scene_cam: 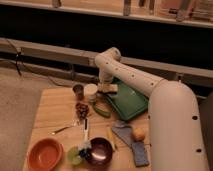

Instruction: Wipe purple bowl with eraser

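Observation:
The purple bowl (100, 150) sits at the table's front edge, glossy and dark, between the small green cup (74, 156) and the grey-blue sponge (140, 153). My gripper (107, 90) hangs from the white arm (131, 75) over the back of the table, at the left edge of the green tray (129, 101), far behind the bowl. The gripper is empty, held above the table.
An orange-red bowl (45, 154) is front left. A dark cup (78, 91) and a white cup (90, 92) stand left of the gripper. A green curved object (101, 111), a brown lump (81, 109), cutlery (62, 129), a grey-blue cloth (122, 131) and an orange fruit (138, 134) lie mid-table.

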Robot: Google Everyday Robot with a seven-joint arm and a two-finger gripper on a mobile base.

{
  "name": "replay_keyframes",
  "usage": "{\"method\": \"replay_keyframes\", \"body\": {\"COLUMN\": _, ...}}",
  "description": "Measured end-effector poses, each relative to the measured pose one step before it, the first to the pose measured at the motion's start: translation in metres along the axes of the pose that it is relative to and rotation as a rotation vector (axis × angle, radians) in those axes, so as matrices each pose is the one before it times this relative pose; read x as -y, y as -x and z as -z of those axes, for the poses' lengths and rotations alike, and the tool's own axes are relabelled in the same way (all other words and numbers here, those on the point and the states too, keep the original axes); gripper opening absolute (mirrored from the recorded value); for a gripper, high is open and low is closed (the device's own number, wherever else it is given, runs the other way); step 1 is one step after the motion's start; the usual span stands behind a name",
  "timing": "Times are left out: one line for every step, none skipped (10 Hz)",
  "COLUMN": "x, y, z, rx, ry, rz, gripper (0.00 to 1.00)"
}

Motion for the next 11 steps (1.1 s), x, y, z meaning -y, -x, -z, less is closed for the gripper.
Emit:
{"method": "replay_keyframes", "body": {"x": -0.00178, "y": -0.00079, "z": 0.00404, "rx": -0.01316, "ry": -0.00857, "rz": 0.00778, "gripper": 0.01}}
{"method": "replay_keyframes", "body": {"x": -0.00427, "y": 0.00367, "z": 0.00846, "rx": -0.00776, "ry": -0.00658, "rz": 0.00376, "gripper": 0.00}}
{"method": "replay_keyframes", "body": {"x": -0.00568, "y": 0.00007, "z": 0.01876, "rx": -0.01071, "ry": -0.01156, "rz": -0.00411, "gripper": 0.00}}
{"method": "replay_keyframes", "body": {"x": -0.00781, "y": -0.00564, "z": 0.01289, "rx": -0.01408, "ry": 0.00212, "rz": -0.00927, "gripper": 0.00}}
{"method": "replay_keyframes", "body": {"x": -0.01012, "y": -0.00526, "z": 0.01446, "rx": -0.01002, "ry": -0.00484, "rz": -0.01087, "gripper": 0.00}}
{"method": "replay_keyframes", "body": {"x": -0.01488, "y": -0.00714, "z": 0.01657, "rx": -0.01562, "ry": -0.00556, "rz": -0.01261, "gripper": 0.00}}
{"method": "replay_keyframes", "body": {"x": -0.00706, "y": -0.00250, "z": 0.00650, "rx": -0.00603, "ry": -0.00181, "rz": -0.00479, "gripper": 0.00}}
{"method": "replay_keyframes", "body": {"x": -0.01671, "y": -0.00614, "z": 0.01149, "rx": -0.01680, "ry": -0.00167, "rz": -0.00847, "gripper": 0.00}}
{"method": "replay_keyframes", "body": {"x": -0.01689, "y": -0.00636, "z": 0.00958, "rx": -0.01151, "ry": 0.00187, "rz": -0.00976, "gripper": 0.00}}
{"method": "replay_keyframes", "body": {"x": -0.01137, "y": -0.00278, "z": 0.00575, "rx": -0.00351, "ry": 0.00024, "rz": -0.00477, "gripper": 0.00}}
{"method": "replay_keyframes", "body": {"x": -0.01524, "y": -0.00181, "z": 0.00592, "rx": 0.00271, "ry": 0.00242, "rz": -0.00297, "gripper": 0.00}}
